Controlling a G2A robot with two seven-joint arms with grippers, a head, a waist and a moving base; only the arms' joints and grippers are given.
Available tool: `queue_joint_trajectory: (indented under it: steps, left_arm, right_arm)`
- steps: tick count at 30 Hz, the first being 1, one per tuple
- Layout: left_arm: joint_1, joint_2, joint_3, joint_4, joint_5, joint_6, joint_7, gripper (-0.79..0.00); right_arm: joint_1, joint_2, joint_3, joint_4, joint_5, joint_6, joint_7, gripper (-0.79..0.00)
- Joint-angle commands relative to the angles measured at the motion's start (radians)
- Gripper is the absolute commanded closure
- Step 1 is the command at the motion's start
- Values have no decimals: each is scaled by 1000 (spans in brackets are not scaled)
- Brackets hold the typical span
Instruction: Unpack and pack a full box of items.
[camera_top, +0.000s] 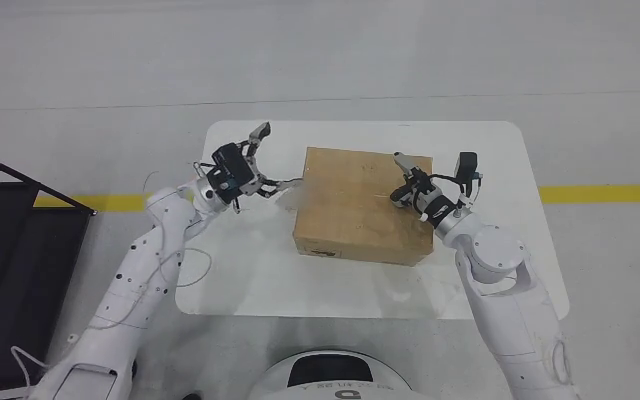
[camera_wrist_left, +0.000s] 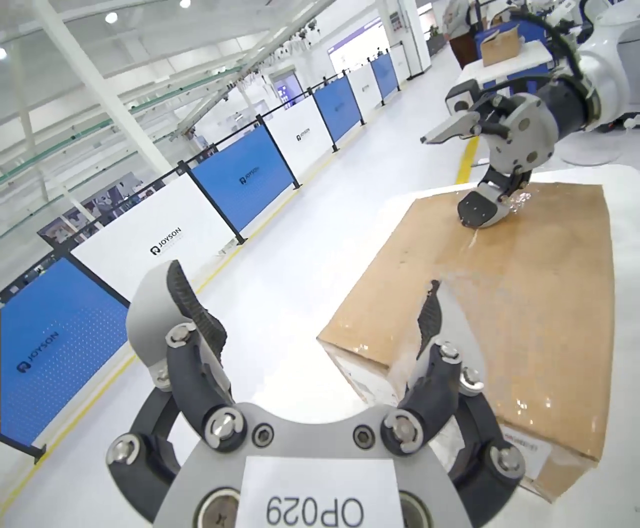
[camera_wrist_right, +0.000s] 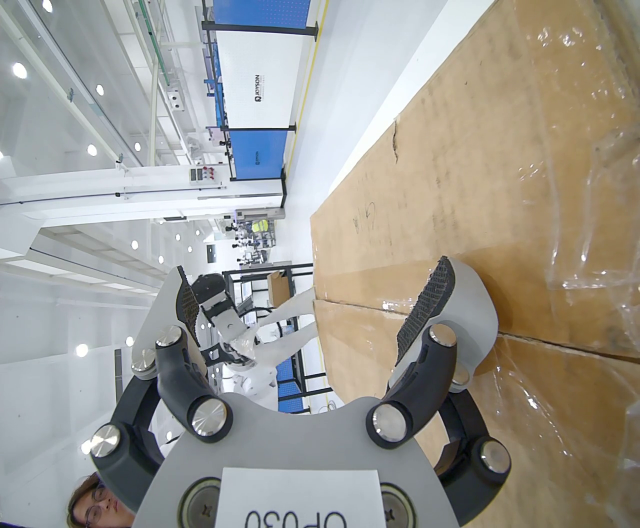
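A closed cardboard box (camera_top: 350, 205) sits in the middle of the white table (camera_top: 250, 275), with crinkled clear tape on its top. My left gripper (camera_top: 278, 158) is open at the box's left end. In the left wrist view the left gripper (camera_wrist_left: 305, 305) has one fingertip (camera_wrist_left: 431, 310) against the near top edge of the box (camera_wrist_left: 525, 280), the other out over the floor. My right gripper (camera_top: 398, 178) is open over the box's right side. One of its fingers (camera_wrist_right: 430, 300) lies on the box top (camera_wrist_right: 475, 175) by the flap seam; the right gripper (camera_wrist_right: 310, 300) holds nothing.
Loose clear tape (camera_wrist_right: 590, 260) lifts off the box top near the right gripper. A black frame (camera_top: 30, 250) stands on the floor left of the table. Bare table surface runs along the near edge in front of the box.
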Motion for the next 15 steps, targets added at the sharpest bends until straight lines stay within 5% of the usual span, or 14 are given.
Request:
queue_joint_trajectory:
  steps: [1, 15]
  left_arm:
    - [-17, -4, 18, -38, -12, -3, -51, -785]
    - [-199, -51, 121, -150, -230, 8, -272, -785]
  right_arm:
    - [0, 0, 0, 0, 0, 0, 0, -785]
    - [0, 0, 0, 0, 0, 0, 0, -785]
